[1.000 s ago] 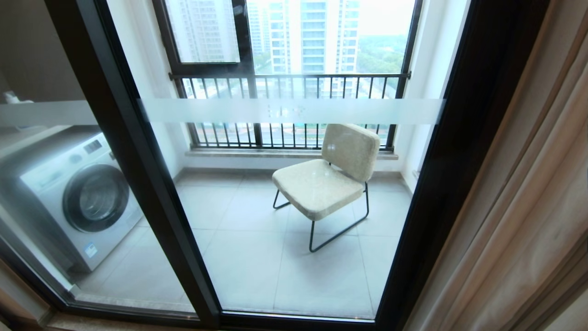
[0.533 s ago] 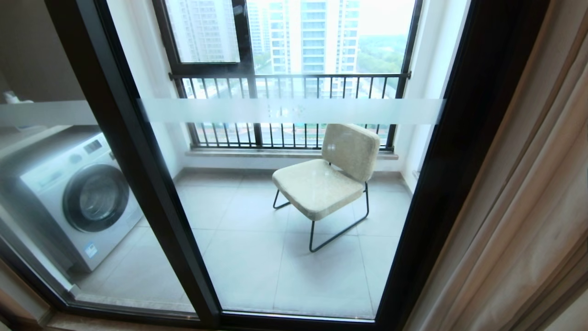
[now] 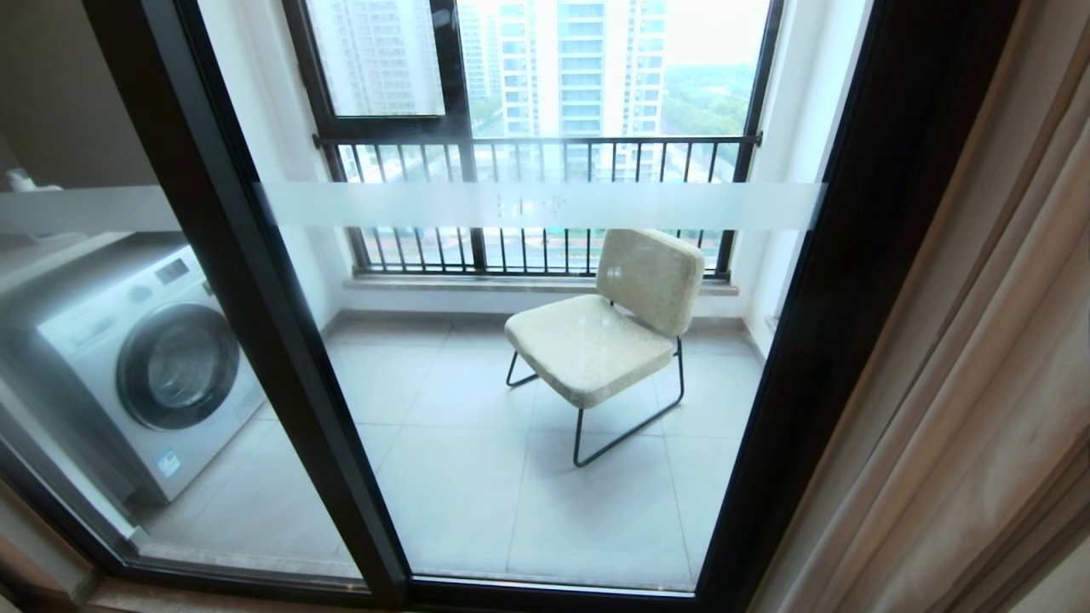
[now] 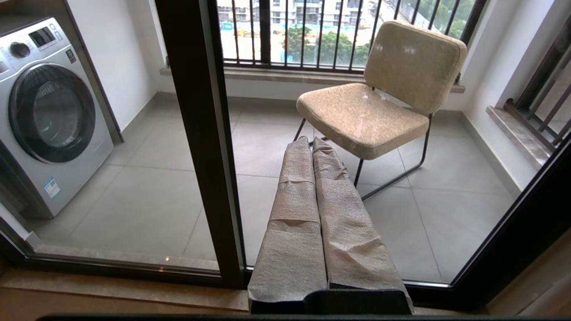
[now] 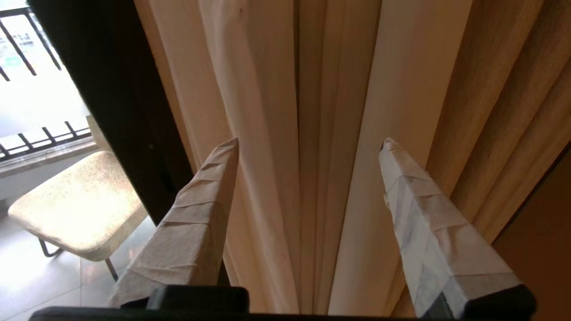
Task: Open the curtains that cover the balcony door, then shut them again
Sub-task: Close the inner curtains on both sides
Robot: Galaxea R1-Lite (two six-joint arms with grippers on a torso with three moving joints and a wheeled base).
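Head view first: you see the balcony door [image 3: 545, 340] fully uncovered, its black frames and frosted band bare, with a chair [image 3: 609, 328] and a washing machine [image 3: 140, 366] on the balcony behind the glass. The curtains [image 3: 962, 383] are bunched in pleats at the right edge, beside the right door frame. Neither arm shows here, so judge the reach from the wrist cameras.

Left wrist view: your left gripper [image 4: 312, 142] points toward the glass with its two wrapped fingers [image 4: 294, 214] pressed together, holding nothing. It looks parked, well apart from the fabric, and you need not count on it for now.

Right wrist view: your right gripper [image 5: 308, 142] faces the curtain pleats, jaws spread wide, with folds of fabric standing between the two tips. Whether the tips already touch the cloth you cannot tell from this angle. Since the door is already exposed, the step in hand is most likely taking hold of the panel to draw it back across.

Watch these risks. If you close on only one thin outer fold, the fabric may slide out once you pull sideways. If you clamp too deep a bundle, the pleats may drag stiffly and strain the rail above. The dark door frame [image 5: 116, 111] sits just beside the near finger, so a sweep toward the glass could knock the gripper against it.
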